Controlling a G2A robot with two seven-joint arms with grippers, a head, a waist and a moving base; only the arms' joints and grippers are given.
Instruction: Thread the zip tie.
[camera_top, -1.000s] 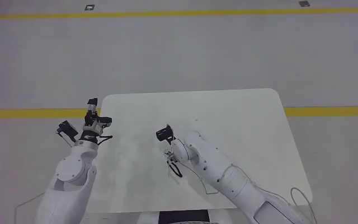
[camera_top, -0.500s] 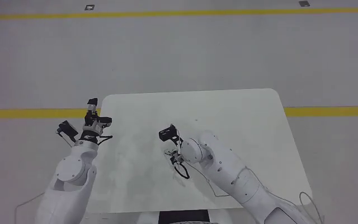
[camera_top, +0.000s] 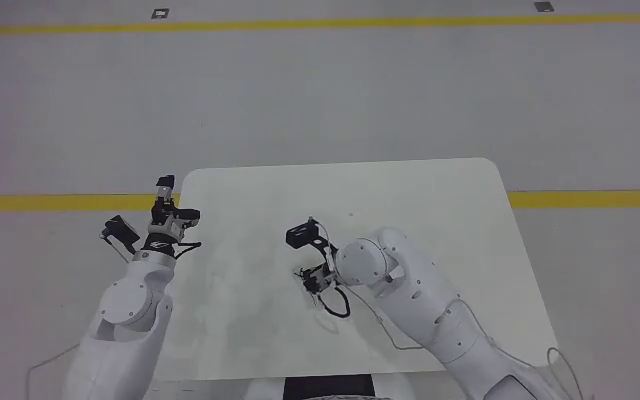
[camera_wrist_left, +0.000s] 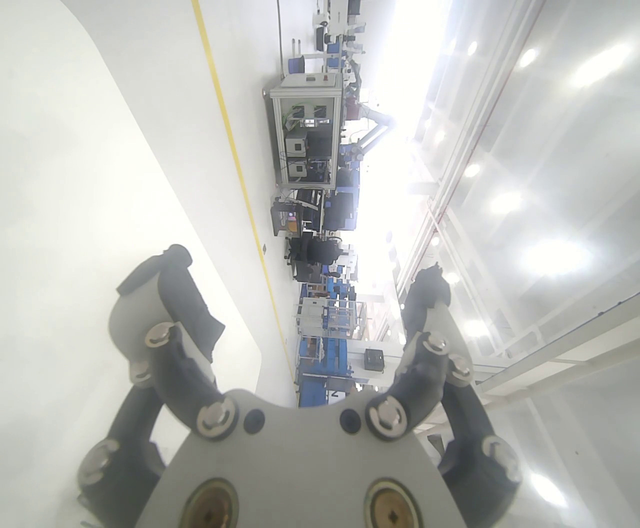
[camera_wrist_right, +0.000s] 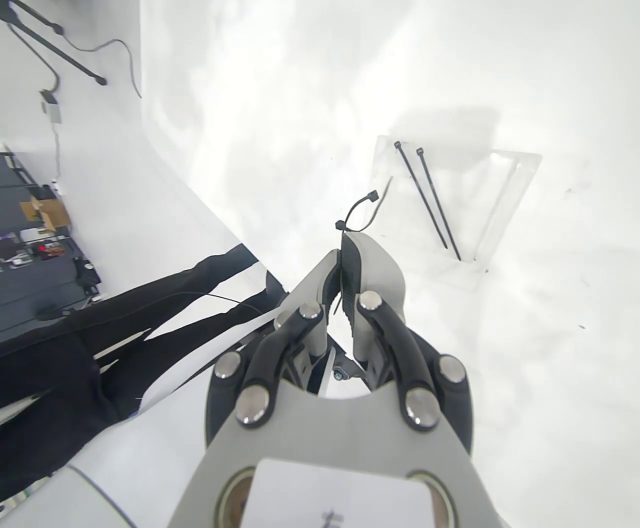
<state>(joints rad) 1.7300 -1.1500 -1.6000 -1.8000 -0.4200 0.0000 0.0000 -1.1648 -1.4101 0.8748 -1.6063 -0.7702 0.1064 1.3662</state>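
Note:
My right gripper (camera_wrist_right: 344, 260) is shut on a black zip tie (camera_wrist_right: 356, 214). The strap is pinched between the pads, and its free part curls forward to a small square head. In the top view this gripper (camera_top: 312, 282) hangs low over the middle of the white table (camera_top: 430, 200). My left gripper (camera_wrist_left: 300, 285) stands open with nothing between its fingers. In the top view it (camera_top: 170, 205) sits by the table's left edge, pointing away from the table's middle.
A clear shallow tray (camera_wrist_right: 525, 165) lies on the table just beyond the right gripper, with two more black zip ties (camera_wrist_right: 431, 200) side by side in it. The table's near edge (camera_wrist_right: 200, 205) runs close beside the right gripper. A yellow floor line (camera_top: 570, 199) passes behind the table.
The right arm has shifted a little to the right over the table with the zip tie still pinched. The left arm has not moved.

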